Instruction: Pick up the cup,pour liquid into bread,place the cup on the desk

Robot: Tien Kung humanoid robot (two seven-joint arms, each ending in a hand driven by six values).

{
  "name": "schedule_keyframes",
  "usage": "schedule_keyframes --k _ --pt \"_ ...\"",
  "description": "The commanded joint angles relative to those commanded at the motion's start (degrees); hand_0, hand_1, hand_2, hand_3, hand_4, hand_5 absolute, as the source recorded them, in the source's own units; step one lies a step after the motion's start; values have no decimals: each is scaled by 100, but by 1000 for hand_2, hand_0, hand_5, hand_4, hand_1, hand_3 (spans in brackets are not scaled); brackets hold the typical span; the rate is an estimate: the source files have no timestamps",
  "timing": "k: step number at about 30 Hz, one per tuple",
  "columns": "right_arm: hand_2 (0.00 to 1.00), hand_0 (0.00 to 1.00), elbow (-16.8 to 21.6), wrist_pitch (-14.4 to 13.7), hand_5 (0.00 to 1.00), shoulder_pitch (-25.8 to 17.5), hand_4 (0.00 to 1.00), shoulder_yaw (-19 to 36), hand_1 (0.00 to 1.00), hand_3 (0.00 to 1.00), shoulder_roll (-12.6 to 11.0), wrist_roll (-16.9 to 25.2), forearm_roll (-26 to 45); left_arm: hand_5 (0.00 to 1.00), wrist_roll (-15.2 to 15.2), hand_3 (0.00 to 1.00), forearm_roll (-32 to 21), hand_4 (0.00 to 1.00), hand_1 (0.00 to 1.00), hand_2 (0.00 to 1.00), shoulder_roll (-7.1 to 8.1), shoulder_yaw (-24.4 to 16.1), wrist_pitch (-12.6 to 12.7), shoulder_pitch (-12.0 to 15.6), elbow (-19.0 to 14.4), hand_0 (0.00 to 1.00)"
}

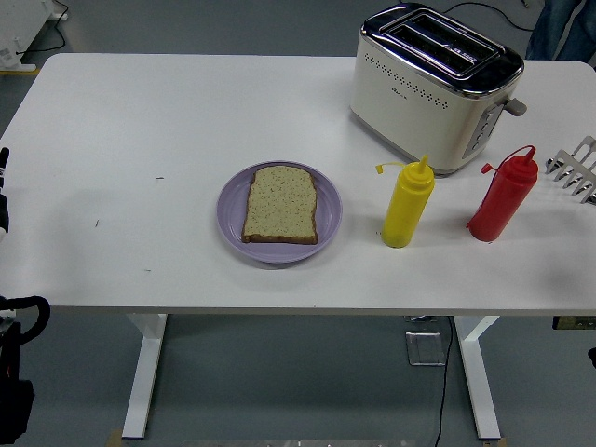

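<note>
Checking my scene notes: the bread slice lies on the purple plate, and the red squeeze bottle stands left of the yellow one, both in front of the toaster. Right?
Not quite. The head view shows the red squeeze bottle right of the yellow one, not left. The bread slice does lie on the purple plate, and both bottles stand in front of the toaster.

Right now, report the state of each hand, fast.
Left hand: not in view; only a dark part of the robot shows at the picture's left edge.
Right hand: not in view; nothing holds the red bottle.
</note>
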Motion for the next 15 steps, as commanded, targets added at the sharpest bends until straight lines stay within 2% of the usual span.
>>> schedule_keyframes --k 1,2,7,8,9,13,14,15 --pt "868 847 56 79 366 18 845 83 806 885 -3 -83 193 998 0 687 0 566 734 733 0 -2 0 0 0 783" --pt "842 831 78 113 417 26 754 119 794 875 -4 -120 386 998 0 687 0 565 733 734 0 -3 0 0 0 783" --pt "842 831 82 521 417 164 754 413 794 875 17 -587 1413 998 -1 687 3 565 733 734 0 -18 -1 -2 -2 783" --pt "819 822 64 572 462 188 723 439 781 868 24 -646 1555 998 -1 686 3 566 734 734 0 -19 0 -2 -1 784" --pt "819 822 29 642 462 229 723 474 781 868 37 -771 1684 998 -1 686 3 566 734 734 0 -19 -1 -4 -1 784" --pt "819 822 -142 758 462 371 723 578 781 868 87 -1171 1873 998 -1 686 4 566 734 734 0 -19 0 -9 2 784" --pt "802 814 -163 769 508 385 712 589 772 842 92 -1214 1888 998 -1 687 4 566 733 734 0 -20 0 -10 2 783" --pt "802 814 -222 748 508 418 712 629 772 842 109 -1328 1859 998 -1 687 5 566 733 734 0 -19 -1 -12 1 783"
